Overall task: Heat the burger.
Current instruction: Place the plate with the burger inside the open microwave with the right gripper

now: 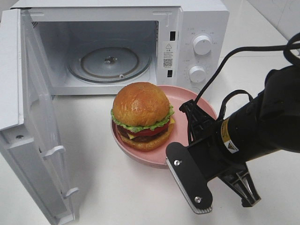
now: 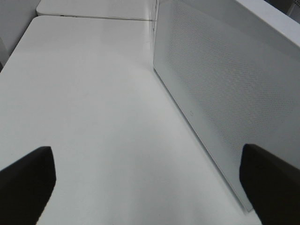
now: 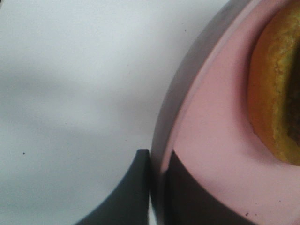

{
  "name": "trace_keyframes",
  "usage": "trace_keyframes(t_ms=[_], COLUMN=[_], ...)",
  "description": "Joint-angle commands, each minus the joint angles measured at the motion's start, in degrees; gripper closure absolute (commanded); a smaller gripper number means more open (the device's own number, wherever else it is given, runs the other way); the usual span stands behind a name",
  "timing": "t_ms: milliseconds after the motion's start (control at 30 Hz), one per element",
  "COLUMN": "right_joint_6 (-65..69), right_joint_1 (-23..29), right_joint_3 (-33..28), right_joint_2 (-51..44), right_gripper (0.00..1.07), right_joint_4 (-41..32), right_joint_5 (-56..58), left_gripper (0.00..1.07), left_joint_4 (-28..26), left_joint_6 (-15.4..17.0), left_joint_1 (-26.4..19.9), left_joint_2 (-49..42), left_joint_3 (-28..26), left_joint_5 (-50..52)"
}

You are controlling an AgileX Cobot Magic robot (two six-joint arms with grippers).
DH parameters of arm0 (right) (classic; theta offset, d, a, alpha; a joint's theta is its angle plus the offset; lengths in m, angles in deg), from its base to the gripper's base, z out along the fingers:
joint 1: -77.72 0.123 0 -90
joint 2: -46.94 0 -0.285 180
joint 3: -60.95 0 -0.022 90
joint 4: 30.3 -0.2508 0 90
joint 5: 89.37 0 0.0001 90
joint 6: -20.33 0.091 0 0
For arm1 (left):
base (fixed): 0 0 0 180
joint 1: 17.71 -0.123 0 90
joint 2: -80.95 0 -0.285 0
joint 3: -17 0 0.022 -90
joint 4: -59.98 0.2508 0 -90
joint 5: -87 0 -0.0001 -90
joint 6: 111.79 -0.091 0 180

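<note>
The right arm, black and thick with a cable looping above it, reaches in low and slanted from the right of the high view, its right gripper (image 1: 169, 152) pointing at the near-right rim of the round pink plate (image 1: 187, 96). The right wrist view settles what the high view leaves unclear: the right gripper (image 3: 157, 161) is clenched on the plate's rim (image 3: 211, 140), one dark finger outside it and one inside. The burger (image 1: 142, 116), with glossy golden-brown bun, green lettuce, red tomato, yellow cheese and dark patty, sits on that plate on the white table (image 1: 117, 187), just in front of the white microwave oven (image 1: 197, 28), whose door (image 1: 33, 117) stands swung open at the left. Up close only the bottom bun (image 3: 272, 93) shows. Only the left wrist view shows the left gripper (image 2: 147, 183): released, its dark fingertips (image 2: 26, 183) wide apart over bare tabletop (image 2: 93, 103) beside a white dotted panel (image 2: 220, 84).
</note>
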Motion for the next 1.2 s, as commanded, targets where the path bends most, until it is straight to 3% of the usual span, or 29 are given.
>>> trace_keyframes(t_ms=[33, 233, 367, 933, 1200], right_joint_6=[-10.54, -20.45, -29.74, -25.50, -22.98], right_joint_1=[-2.69, -5.44, -7.39, -7.39, -7.16], right_joint_3=[0.23, 0.23, 0.23, 0.29, 5.27], right_joint_2=[-0.40, -0.40, -0.40, -0.11, 3.95], right_gripper=[1.07, 1.07, 1.07, 1.07, 1.07], right_joint_4=[-6.70, -15.13, -24.52, -17.88, -17.70], right_joint_5=[-4.87, -6.70, -8.94, -15.93, -15.36], left_gripper=[0.07, 0.07, 0.07, 0.07, 0.07], left_joint_4=[-0.06, -0.06, -0.06, -0.06, -0.06], left_joint_6=[-0.06, -0.06, -0.06, -0.06, -0.06], left_joint_1=[0.00, 0.00, 0.00, 0.00, 0.00], left_joint_2=[-0.86, -0.86, -0.86, -0.86, -0.86], left_joint_3=[0.11, 0.11, 0.11, 0.11, 0.11], left_joint_5=[0.74, 0.74, 0.74, 0.74, 0.74])
